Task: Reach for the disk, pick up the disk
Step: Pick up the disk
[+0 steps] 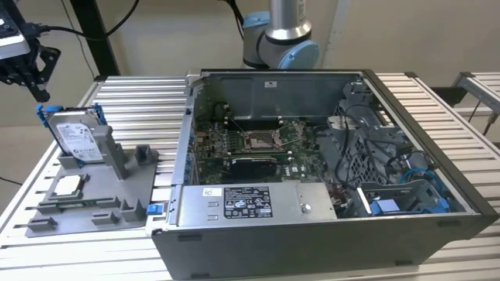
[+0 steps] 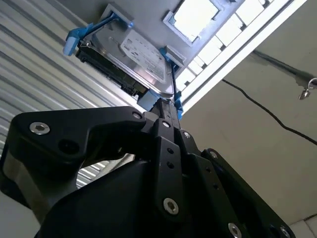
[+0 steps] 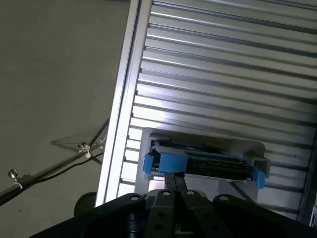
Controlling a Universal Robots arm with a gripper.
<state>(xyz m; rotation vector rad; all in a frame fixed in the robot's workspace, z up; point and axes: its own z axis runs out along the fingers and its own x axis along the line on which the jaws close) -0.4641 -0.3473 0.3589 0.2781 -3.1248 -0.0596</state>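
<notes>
Here's the gripper [image 1: 37,92] at the far upper corner on the exterior view's left, hanging above the disk [image 1: 78,137] and a touch further to that side, clear air between them, no contact. The disk stands on edge, leaning back in a grey holder [image 1: 117,161], white label facing out, blue side frame showing at its top corners. In both wrist views the black fingers [image 2: 167,110] point straight at the drive's blue-framed edge [image 3: 166,162], close to it but not touching.

Fingers drawn together, a sliver of gap at most, and nothing held between them.

The pose: the gripper points downward and tilts a little toward the holder. The arm's grey-and-blue joint [image 1: 281,47] rises behind the open computer case [image 1: 312,240].

The count: one disk, one gripper, one holder. One small square CPU chip [image 1: 67,185] lies flat on the grey tray in front of the disk. One computer case sits in the middle of the slatted metal table [image 1: 140,93].
</notes>
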